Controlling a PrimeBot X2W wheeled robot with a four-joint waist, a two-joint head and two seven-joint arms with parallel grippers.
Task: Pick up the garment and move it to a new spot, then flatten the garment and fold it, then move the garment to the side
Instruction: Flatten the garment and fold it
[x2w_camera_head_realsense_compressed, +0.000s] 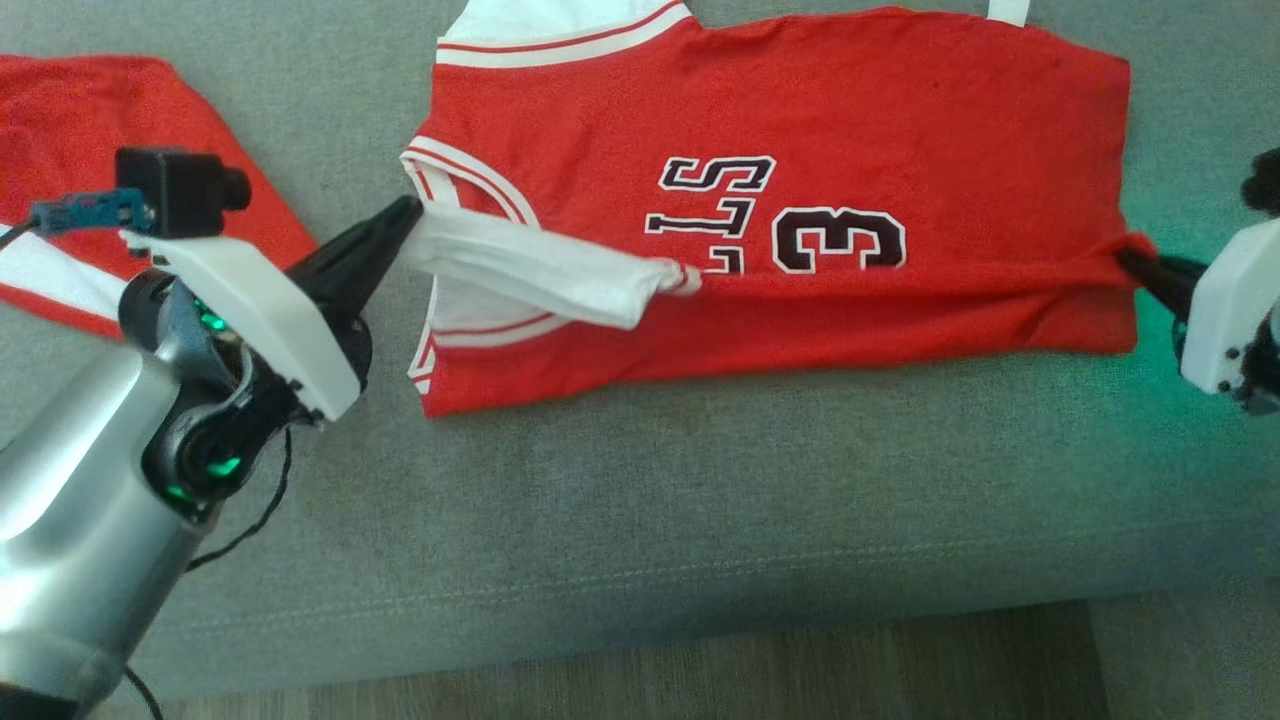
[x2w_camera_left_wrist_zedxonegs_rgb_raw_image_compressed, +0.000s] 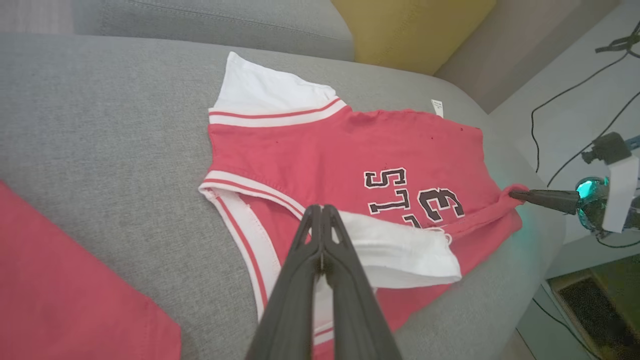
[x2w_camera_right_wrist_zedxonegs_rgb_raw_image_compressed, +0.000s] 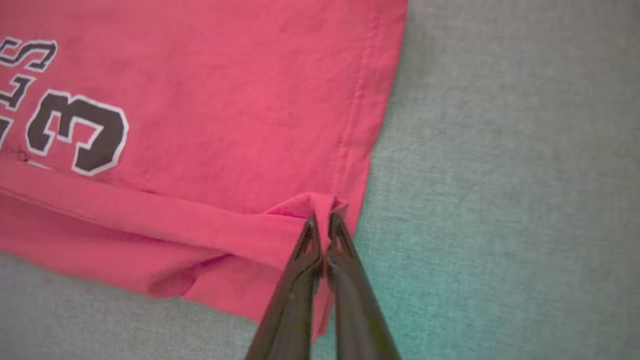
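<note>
The garment is a red jersey with white trim and black lettering, lying across the grey sofa seat, its near edge folded over. My left gripper is shut on the white sleeve end at the jersey's left side; in the left wrist view the left gripper pinches that white cloth of the garment. My right gripper is shut on the red hem corner at the right. In the right wrist view the right gripper has a bunched fold of the garment between its tips.
Another red cloth lies on the sofa at the far left. The sofa's front edge runs below, with wooden floor beyond. A yellow cushion sits at the sofa's back.
</note>
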